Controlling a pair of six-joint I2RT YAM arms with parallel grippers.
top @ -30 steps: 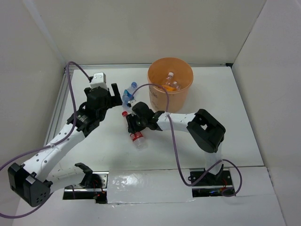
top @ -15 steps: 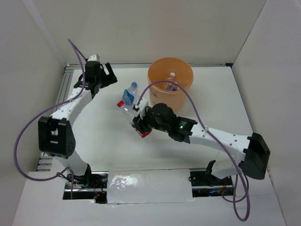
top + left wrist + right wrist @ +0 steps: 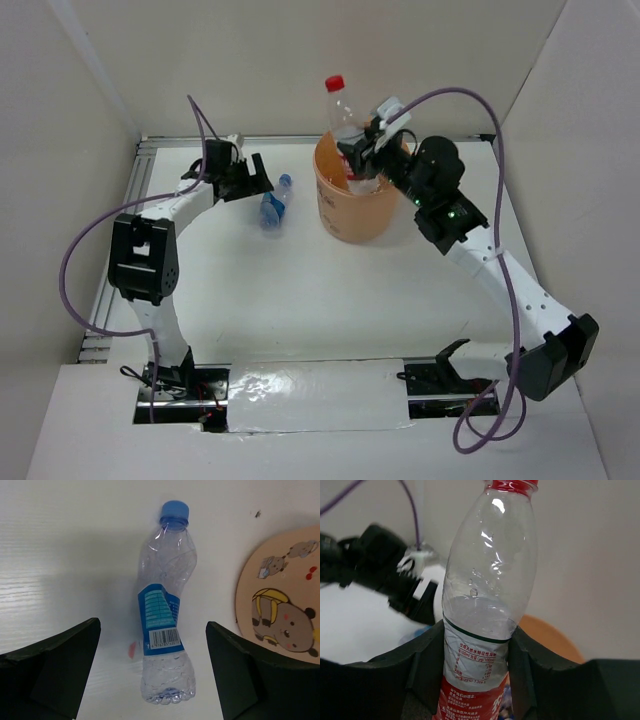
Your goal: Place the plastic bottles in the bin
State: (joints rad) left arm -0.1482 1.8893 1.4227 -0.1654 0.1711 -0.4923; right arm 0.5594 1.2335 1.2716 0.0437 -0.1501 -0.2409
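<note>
Red-capped bottle (image 3: 342,112): clear, upright, cap up, droplets on the inner wall, no liquid seen; right jaws closed on its labelled lower body, one dark finger (image 3: 422,665) on each side; held over the mouth of the bin (image 3: 362,218), base at about rim level in the top view; label is a white band with small red print, partly reading "100ml", the rest too fine to read; below it a red field with white lettering cut off by the frame edge. Bin: round, peach-orange, standing on the white worktop (image 3: 300,300) near the far wall; its outer wall, seen from the left wrist, carries cartoon animal prints, one with a yellow top, and no legible text; interior mostly hidden behind the right arm and held bottle, contents cannot be told. Blue-capped bottle (image 3: 167,630): clear, dented, looks empty, lying on its side on the worktop just left of the bin, not touching it; blue label with white tabular print too small to read and a barcode near the base end. Left jaws wide open, off the bottle; in the wrist view the bottle lies between the two fingers, cap pointing away.
</note>
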